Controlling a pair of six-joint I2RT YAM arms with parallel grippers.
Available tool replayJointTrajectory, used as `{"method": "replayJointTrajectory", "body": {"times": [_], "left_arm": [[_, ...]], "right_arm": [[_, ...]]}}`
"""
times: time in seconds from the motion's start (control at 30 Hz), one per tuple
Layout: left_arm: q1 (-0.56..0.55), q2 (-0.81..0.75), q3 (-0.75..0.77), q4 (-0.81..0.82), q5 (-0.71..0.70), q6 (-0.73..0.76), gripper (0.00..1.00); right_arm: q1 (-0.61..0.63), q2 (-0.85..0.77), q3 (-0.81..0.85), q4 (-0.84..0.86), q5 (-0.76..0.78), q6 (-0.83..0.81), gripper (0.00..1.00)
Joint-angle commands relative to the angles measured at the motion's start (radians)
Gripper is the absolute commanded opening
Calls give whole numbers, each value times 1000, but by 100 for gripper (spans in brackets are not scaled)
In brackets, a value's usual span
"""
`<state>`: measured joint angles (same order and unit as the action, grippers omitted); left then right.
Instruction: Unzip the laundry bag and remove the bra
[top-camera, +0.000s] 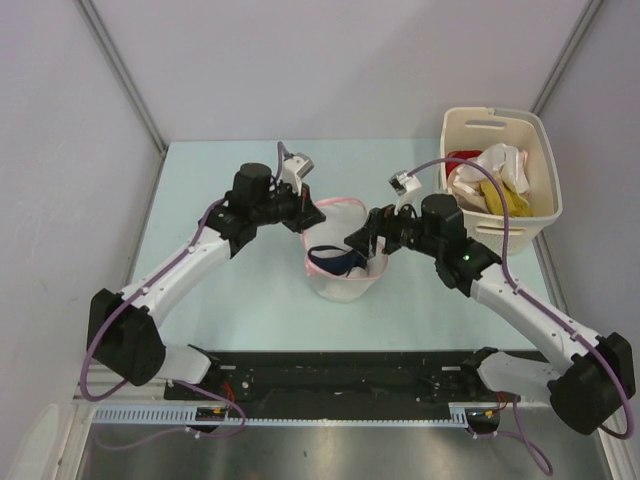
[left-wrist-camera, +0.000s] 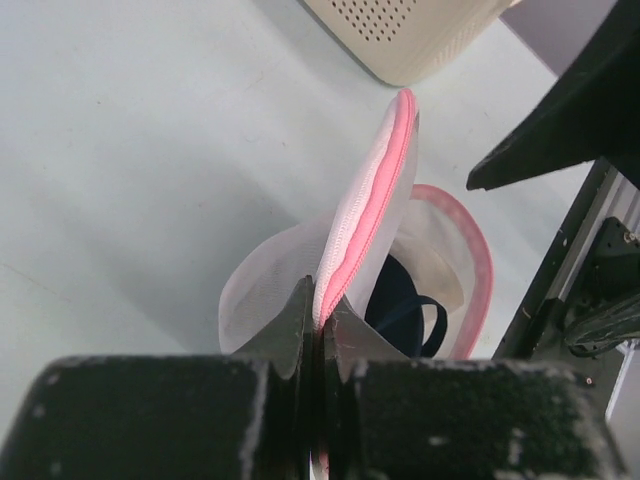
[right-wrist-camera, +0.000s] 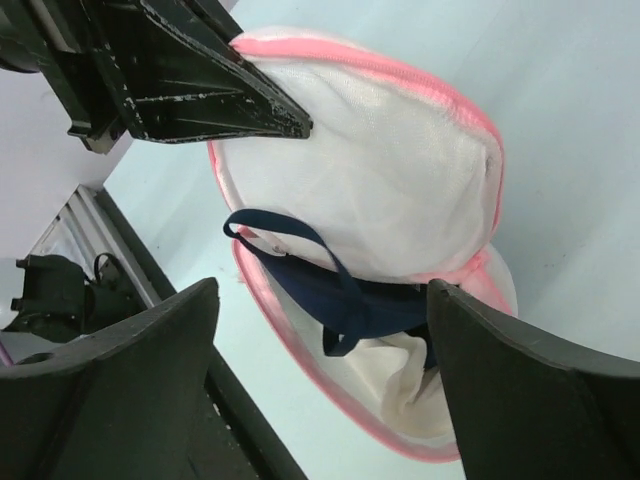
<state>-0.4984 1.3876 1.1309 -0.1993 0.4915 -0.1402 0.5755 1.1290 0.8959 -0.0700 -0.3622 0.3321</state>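
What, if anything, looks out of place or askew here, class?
The laundry bag stands unzipped, its pink-trimmed flap pinched upright by the left pincer, and a strap of the navy bra loops out of the opening. Nothing looks spilled or damaged.

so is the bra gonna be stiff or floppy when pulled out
Probably floppy: the bra lies crumpled in the bag, its strap looping loose. Likely light: small, thin cloth. The strap may snag the rim.

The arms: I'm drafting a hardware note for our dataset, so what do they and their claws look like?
Both the left arm and right arm have white links, bulky black joints and a purple cable alongside. The left claw and right claw have black, tapering fingers.
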Motion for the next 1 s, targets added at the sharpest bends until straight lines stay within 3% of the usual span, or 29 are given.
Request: {"method": "replayJointTrajectory", "body": {"times": [0.0, 0.17, 0.3, 0.67, 0.77, 0.8, 0.83, 0.9, 0.93, 0.97], "left_arm": [[-5, -71, -10, 61, -31, -71, 0], [-5, -49, -5, 48, -8, -79, 0], [-5, -42, -6, 51, 5, -87, 0], [-5, -50, -14, 44, 2, -78, 0], [-5, -50, -20, 52, 5, -87, 1], [-5, -50, -20, 54, 5, -87, 1], [-5, -50, -22, 51, 4, -87, 0], [-6, -50, -22, 49, -1, -84, 0], [-5, -50, -20, 49, 1, -84, 0], [-5, -48, -22, 46, 1, -82, 0]], "right_arm": [[76, -6, 14, -43, 181, -20, 85], [213, 49, 15, -126, 315, -102, 86], [224, 100, 15, -94, 362, -125, 88], [230, 238, 15, -2, 310, -189, 87], [239, 264, 15, 56, 276, -170, 82], [244, 275, 17, 93, 260, -163, 78], [257, 276, 17, 101, 261, -160, 66], [274, 275, 15, 101, 294, -160, 50], [280, 270, 17, 96, 311, -159, 29], [291, 264, 15, 88, 345, -159, 16]]}}
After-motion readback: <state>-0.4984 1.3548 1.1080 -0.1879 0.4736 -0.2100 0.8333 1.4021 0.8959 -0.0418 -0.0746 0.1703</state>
